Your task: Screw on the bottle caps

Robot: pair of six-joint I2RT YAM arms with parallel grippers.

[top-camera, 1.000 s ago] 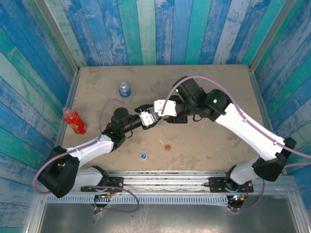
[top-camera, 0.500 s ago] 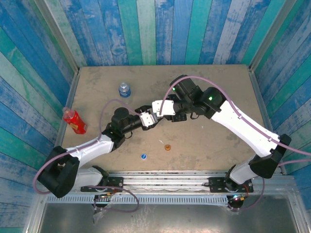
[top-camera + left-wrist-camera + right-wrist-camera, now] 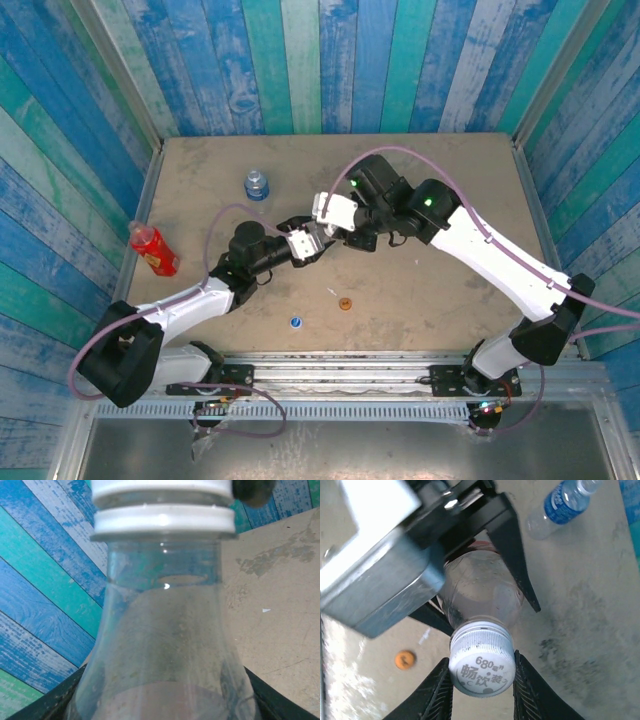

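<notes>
At mid-bench, the white cap (image 3: pixel 481 664) sits on the neck of the clear bottle (image 3: pixel 480 592). Printed characters show on its top in the right wrist view. In the left wrist view its lower edge (image 3: pixel 162 486) lies just above the white collar ring, with only a thin gap between them. Whether it is screwed fully down cannot be told.

The right tool (image 3: pixel 481 661) is closed on the white cap, one dark finger (image 3: pixel 442 692) against each side of its ribbed rim. The left tool (image 3: pixel 305 243) grips the clear bottle by the body, with a black finger (image 3: pixel 515 565) on either flank, and holds it tilted with the neck toward the right tool (image 3: pixel 327 213).

All else lies around the clear bottle on the tan bench (image 3: pixel 450 180):
- A thin white scrap (image 3: pixel 332 292) lies toward the arm bases, apart from the bottle.
- The orange cap (image 3: pixel 345 303) lies just past the scrap.
- The blue cap (image 3: pixel 296 322) rests nearer the bases again, a little left of the orange cap.
- The blue-label bottle (image 3: pixel 257 185) stands beyond the clear bottle and to its left, toward the back wall.
- The red bottle (image 3: pixel 153 249) is well to the left, at the bench's edge by the blue planks.
</notes>
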